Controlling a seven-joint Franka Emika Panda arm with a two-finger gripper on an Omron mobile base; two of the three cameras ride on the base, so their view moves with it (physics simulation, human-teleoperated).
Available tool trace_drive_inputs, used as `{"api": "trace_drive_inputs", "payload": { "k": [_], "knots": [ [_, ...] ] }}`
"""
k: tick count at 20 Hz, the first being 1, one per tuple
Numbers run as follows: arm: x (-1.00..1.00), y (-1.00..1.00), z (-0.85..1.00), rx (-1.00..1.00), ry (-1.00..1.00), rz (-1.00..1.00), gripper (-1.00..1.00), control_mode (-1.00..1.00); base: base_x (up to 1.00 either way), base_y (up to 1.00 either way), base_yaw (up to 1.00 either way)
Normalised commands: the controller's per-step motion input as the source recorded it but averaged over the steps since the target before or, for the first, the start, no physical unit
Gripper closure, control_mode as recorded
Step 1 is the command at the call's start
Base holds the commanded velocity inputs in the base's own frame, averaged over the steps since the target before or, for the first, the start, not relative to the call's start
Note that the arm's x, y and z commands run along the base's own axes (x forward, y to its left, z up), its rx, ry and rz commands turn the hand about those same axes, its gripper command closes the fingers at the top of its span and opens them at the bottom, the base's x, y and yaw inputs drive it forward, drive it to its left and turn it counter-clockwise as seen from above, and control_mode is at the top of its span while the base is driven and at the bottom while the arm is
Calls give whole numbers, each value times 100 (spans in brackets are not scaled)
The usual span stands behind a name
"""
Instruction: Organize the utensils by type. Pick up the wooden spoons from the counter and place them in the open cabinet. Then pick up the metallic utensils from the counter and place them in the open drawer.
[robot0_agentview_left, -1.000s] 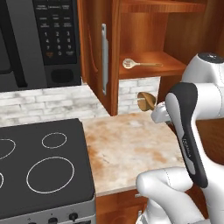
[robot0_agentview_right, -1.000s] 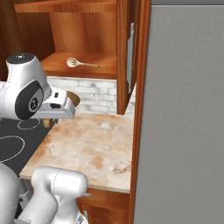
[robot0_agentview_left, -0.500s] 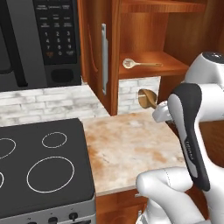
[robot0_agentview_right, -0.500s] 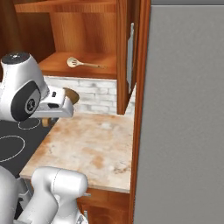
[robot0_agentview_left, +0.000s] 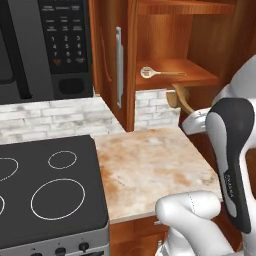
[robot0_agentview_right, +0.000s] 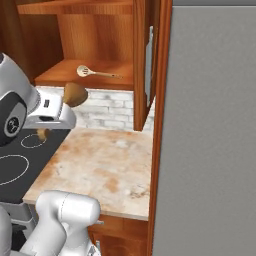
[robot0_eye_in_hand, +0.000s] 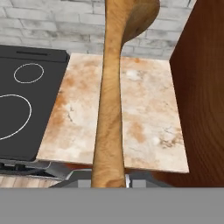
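Marbled surface (robot0_agentview_left: 150, 165), centre frame, beside stove (robot0_agentview_left: 45, 190). Claw (robot0_eye_in_hand: 109, 181) pinching wooden spoon (robot0_eye_in_hand: 111, 100): handle rises from claw, bowl at top. Second spoon (robot0_agentview_left: 159, 73) on cabinet shelf (robot0_agentview_left: 200, 77).

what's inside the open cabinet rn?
One wooden spoon lies on the lower shelf of the open cabinet. The upper shelf's top is out of sight. A second wooden spoon is in the gripper, outside.
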Motion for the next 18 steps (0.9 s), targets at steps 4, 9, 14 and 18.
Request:
{"api": "trace_drive_inputs", "payload": {
  "k": [4,9,14,18],
  "knots": [
    [30,-4,17,0,-2,0,100,-100,0,0,0],
    [49,-6,15,-3,-4,3,100,-100,0,0,0],
    [23,0,7,-10,-29,1,100,-100,0,0,0],
    [9,0,5,-6,-29,0,100,-100,0,0,0]
  ]
}}
